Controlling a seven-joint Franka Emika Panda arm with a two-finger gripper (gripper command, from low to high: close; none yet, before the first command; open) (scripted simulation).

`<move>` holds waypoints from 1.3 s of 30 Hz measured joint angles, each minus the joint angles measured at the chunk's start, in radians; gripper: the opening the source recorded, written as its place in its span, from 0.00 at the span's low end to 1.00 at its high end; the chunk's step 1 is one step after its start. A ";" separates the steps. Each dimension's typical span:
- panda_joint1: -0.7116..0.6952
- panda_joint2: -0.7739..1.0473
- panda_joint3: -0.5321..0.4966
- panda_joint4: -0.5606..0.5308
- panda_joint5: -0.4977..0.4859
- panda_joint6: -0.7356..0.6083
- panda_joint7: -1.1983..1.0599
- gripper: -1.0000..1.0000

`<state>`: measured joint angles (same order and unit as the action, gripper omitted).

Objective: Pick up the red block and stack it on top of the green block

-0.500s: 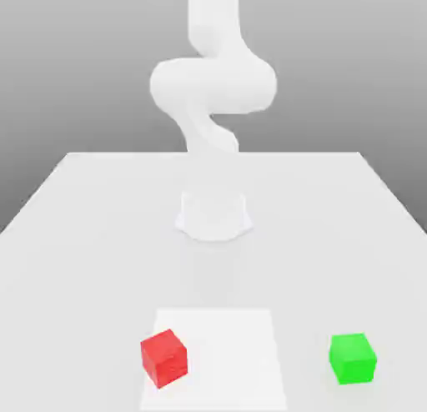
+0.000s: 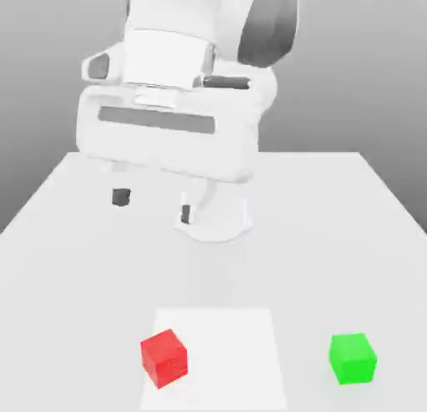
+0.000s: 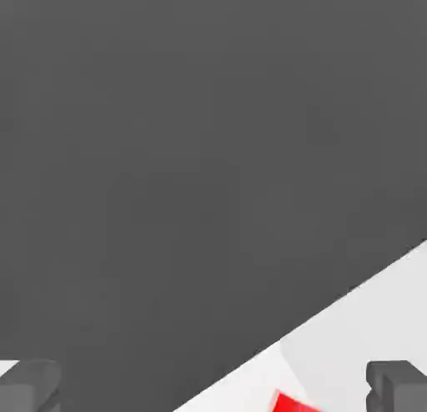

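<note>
Exterior view: the pale tabletop (image 2: 334, 260) runs back to a straight far edge behind the arm's base (image 2: 213, 223), its side edges slanting toward the viewer. Open room stretches between the base and a whiter square (image 2: 225, 360) on the tabletop. The red block (image 2: 164, 358) sits at that square's edge on the exterior view's left, set at an angle, partly over the white. The green block (image 2: 352, 358) rests off the square, well apart on the exterior view's right, with bare tabletop between it and the square. The gripper (image 2: 153, 205) hangs in front of the base, its fingers wide apart with nothing between them, and the red block is well clear of the fingertips. Hand view: a slanting edge separates a broad dark area from pale surface. The two fingertips (image 3: 396, 385) stand wide apart, and a cut-off corner of the red block appears against the pale surface, between the fingers in this line of sight, closer to one, touching neither.
</note>
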<state>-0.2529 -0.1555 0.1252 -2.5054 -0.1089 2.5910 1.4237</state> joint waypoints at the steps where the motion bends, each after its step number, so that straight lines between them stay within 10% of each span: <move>1: -0.006 0.036 -0.001 -0.012 -0.001 0.017 0.031 0.50; 13: -0.001 0.459 -0.052 -0.069 0.030 0.287 0.230 0.50; 14: 0.004 0.480 -0.058 -0.066 0.025 0.304 0.234 0.00; 27: -0.008 0.297 -0.018 -0.091 0.071 0.148 0.188 0.00; 39: 0.240 0.262 0.287 -0.005 0.027 0.017 -0.159 0.00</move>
<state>-0.0130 0.1066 0.4122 -2.5108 -0.0815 2.6082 1.2649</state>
